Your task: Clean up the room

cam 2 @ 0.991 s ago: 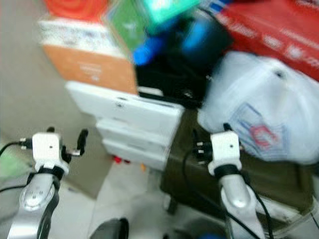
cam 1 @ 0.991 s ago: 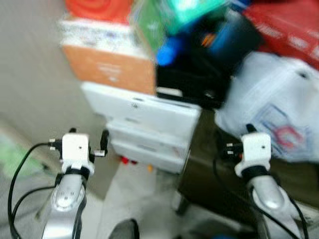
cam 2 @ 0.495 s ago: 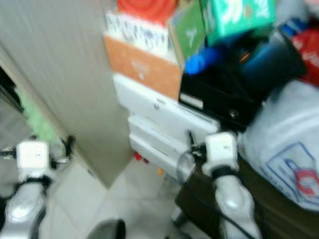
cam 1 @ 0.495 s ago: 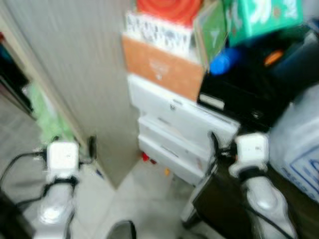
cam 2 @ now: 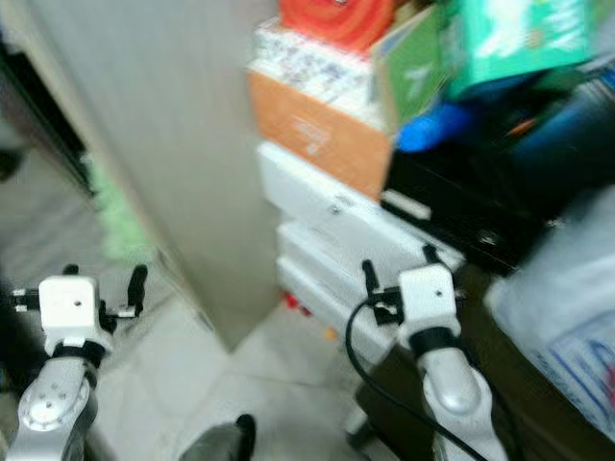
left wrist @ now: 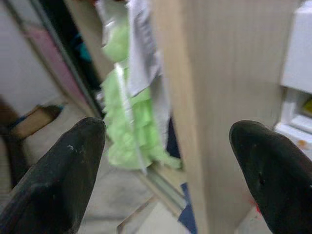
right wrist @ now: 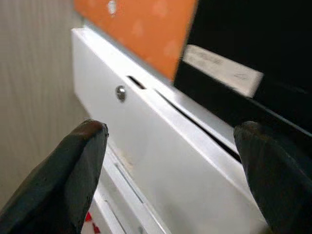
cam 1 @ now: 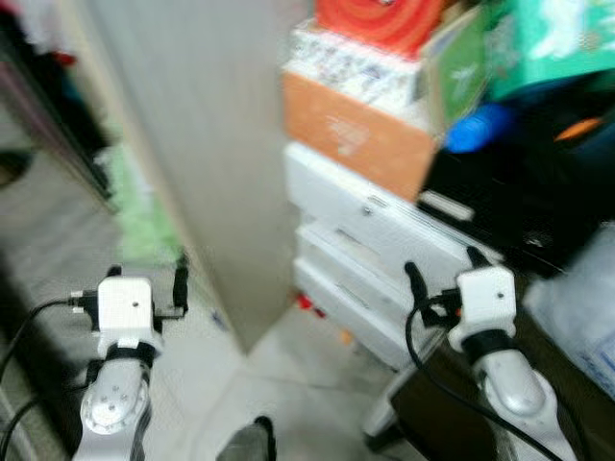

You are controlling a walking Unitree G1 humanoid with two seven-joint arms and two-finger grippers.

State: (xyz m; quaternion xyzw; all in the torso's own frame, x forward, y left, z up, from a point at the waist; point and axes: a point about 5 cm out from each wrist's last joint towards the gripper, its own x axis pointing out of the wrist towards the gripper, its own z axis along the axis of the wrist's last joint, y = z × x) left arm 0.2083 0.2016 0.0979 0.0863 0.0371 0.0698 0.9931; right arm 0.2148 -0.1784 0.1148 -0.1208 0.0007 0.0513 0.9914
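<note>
both arms raised in the lower part of the head views, nothing carried. left end effector point(cam 1: 146, 280) lower left, fingers spread wide and empty, facing the edge of a pale wood panel point(cam 1: 202, 144). right end effector point(cam 1: 444, 272) lower right, also spread wide and empty, aimed at the white drawer unit point(cam 1: 384, 259); the right wrist view has it close to a drawer front with a small knob point(right wrist: 120, 91), not touching. floor point(cam 1: 288, 384) is pale tile with a few small red and orange bits point(cam 1: 306, 303) at the foot of the drawers.

further back, mid frame left of the panel, a light green cloth point(left wrist: 127, 131) hangs or is stuffed in a dark gap. upper centre: an orange box point(cam 1: 356, 144) sits on the drawers, a patterned box point(cam 1: 356, 72) and something red point(cam 1: 380, 19) above it. upper right: green box point(cam 1: 553, 43), blue object point(cam 1: 476, 130), black case point(cam 1: 538, 202), edge of a white plastic bag point(cam 1: 577, 317) at right. everything blurred.

progress judgement: cleanup looks early or between items. clutter pile looks unsorted, floor bits not picked up, no item chosen yet as far as visible. which thing is the target cannot be told.
</note>
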